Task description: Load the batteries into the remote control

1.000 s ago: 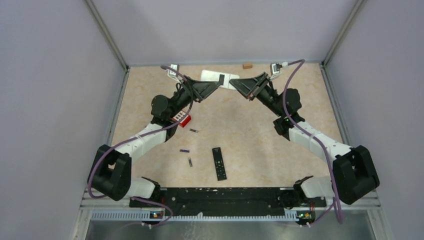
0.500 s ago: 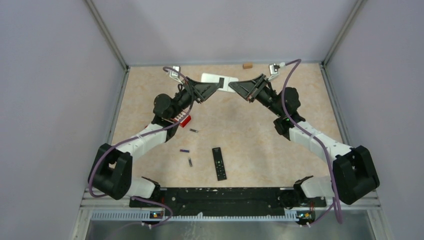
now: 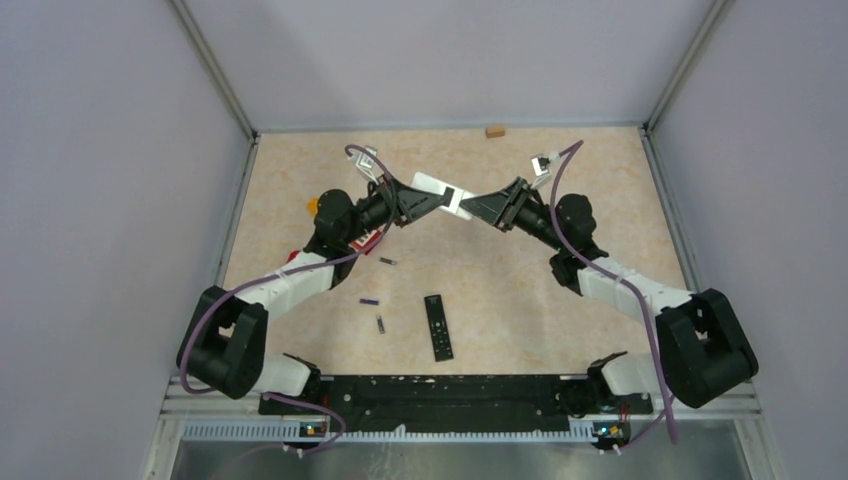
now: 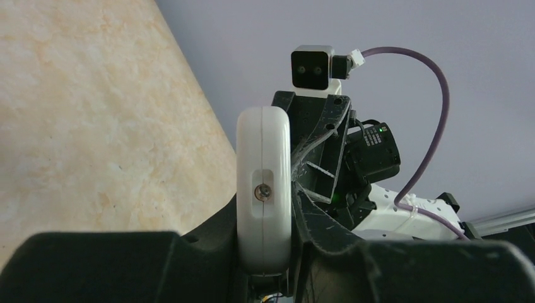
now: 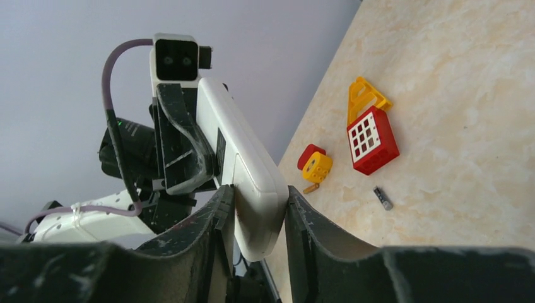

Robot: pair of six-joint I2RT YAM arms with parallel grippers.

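The black remote [image 3: 437, 327] lies flat on the table [image 3: 500, 290], nearest the arm bases. Just to its left is the nearest battery [image 3: 380, 323]. The purple battery [image 3: 370, 301] is a little farther back and left. The third battery [image 3: 388, 261] lies farther again, apart from the other two, near a red toy block [image 3: 370, 239] that the left arm partly hides. All three lie loose on the table, well apart from both grippers.

Beyond them, over the middle of the table, both arms hold the white remote [image 3: 428, 184] clear of the surface. The left gripper [image 3: 443, 196] is clamped on one end with its fingers [image 4: 214, 230] pressed against the remote's flat sides. The right gripper [image 3: 472, 206] grips the other end the same way, its fingers [image 5: 217, 214] tight on the casing. The left wrist view shows a small screw [image 4: 263, 190] in the remote's narrow edge.

A small brown block [image 3: 494, 130] sits at the table's far edge.
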